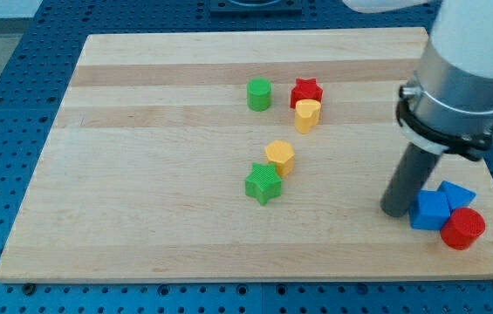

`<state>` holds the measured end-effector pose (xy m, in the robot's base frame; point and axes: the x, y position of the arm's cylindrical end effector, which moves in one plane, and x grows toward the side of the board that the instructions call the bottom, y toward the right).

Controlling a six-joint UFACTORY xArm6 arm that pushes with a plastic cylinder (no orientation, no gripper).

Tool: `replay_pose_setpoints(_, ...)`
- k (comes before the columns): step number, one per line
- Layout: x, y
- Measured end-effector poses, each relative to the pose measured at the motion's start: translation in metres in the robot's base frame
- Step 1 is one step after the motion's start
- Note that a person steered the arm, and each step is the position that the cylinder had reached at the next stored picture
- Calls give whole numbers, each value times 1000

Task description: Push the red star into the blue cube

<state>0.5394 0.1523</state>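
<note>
- Rod's tip (396, 211) sits low at the frame's right, touching or just beside the left face of the blue cube (428, 210). No fingers on this rig, only a plain rod, so there is nothing to read as wide, narrow or holding.
- Red star (307, 92) lies in the upper middle of the surface (141, 174), well apart from the tip and from the blue cube.
- Yellow block (307, 114), roughly heart-shaped, touches the red star's lower edge. Green cylinder (259, 94) stands just left of the star.
- Around the blue cube: a second blue block (456, 194), shape unclear, behind it to the upper right; a red cylinder (463, 228) at its lower right, touching.
- Mid-surface: yellow hexagon (280, 157) touching a green star (263, 184) below it.
- Risk 1: the tip is against the target, not the star. Any sweep rightward would likely shove the blue cube and its neighbours toward the surface's right edge, which is near.
- Risk 2: the straight line from star to cube runs down and right, and the yellow block sits on that side. A push from the star's upper left would probably carry the yellow block along or deflect the star.
- Risk 3: the star's points could make it rotate off the tip if the contact is off-centre.
- Risk 4: the approach route to the star's far side passes near the green cylinder, which could be knocked.
- Writing: no brands, labels or legible text visible anywhere.
</note>
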Motion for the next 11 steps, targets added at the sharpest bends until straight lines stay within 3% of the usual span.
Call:
replay_pose_setpoints(3, -149, -8)
replay_pose_setpoints(5, -259, -47)
replay_pose_setpoints(6, -271, -122)
replay_pose_setpoints(7, -256, -144)
replay_pose_setpoints(9, -176, -111)
replay_pose_setpoints(11, -189, -31)
